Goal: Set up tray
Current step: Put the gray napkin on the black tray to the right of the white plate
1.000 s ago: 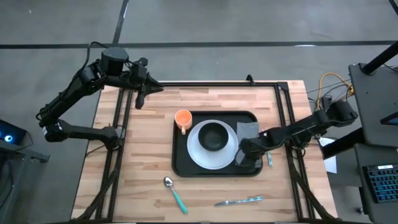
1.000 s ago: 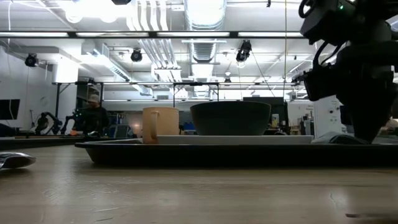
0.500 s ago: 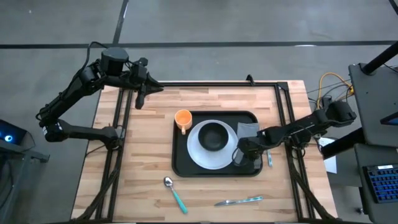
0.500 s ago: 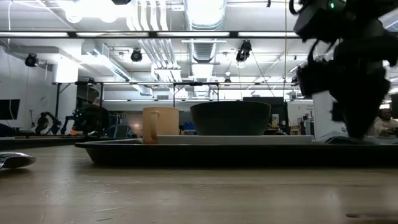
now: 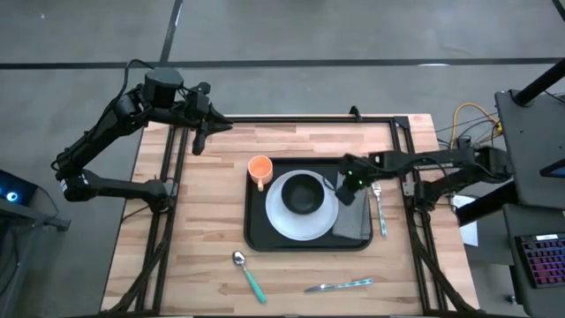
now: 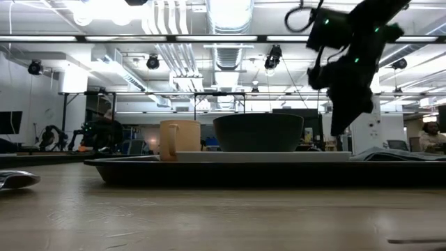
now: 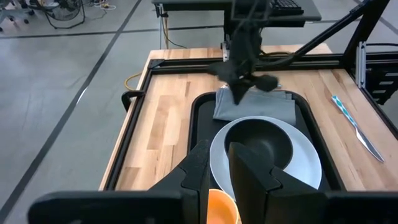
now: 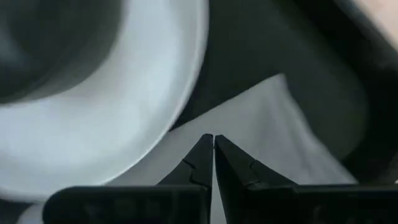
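Black tray (image 5: 258, 231) is sitting mid-table (image 5: 212, 256); I am seeing my right tool (image 5: 349, 190), closed and empty, hovering above its grey napkin (image 5: 355, 221) beside plate (image 5: 287, 225). Left tool (image 5: 199, 140), slightly open, is waiting at the far corner.

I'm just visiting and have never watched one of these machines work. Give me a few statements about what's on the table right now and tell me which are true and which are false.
1. The black bowl sits on the white plate. True.
2. The orange cup stands off the tray, on bare wood. False: it stands inside the tray, at a corner beside the plate.
3. The right gripper is above the grey napkin, its fingers shut. True.
4. The spoon lies on the plate. False: it lies on the wooden table, outside the tray.
5. The left gripper holds the knife. False: it waits at a far table corner, slightly open and empty; the knife lies on the table.
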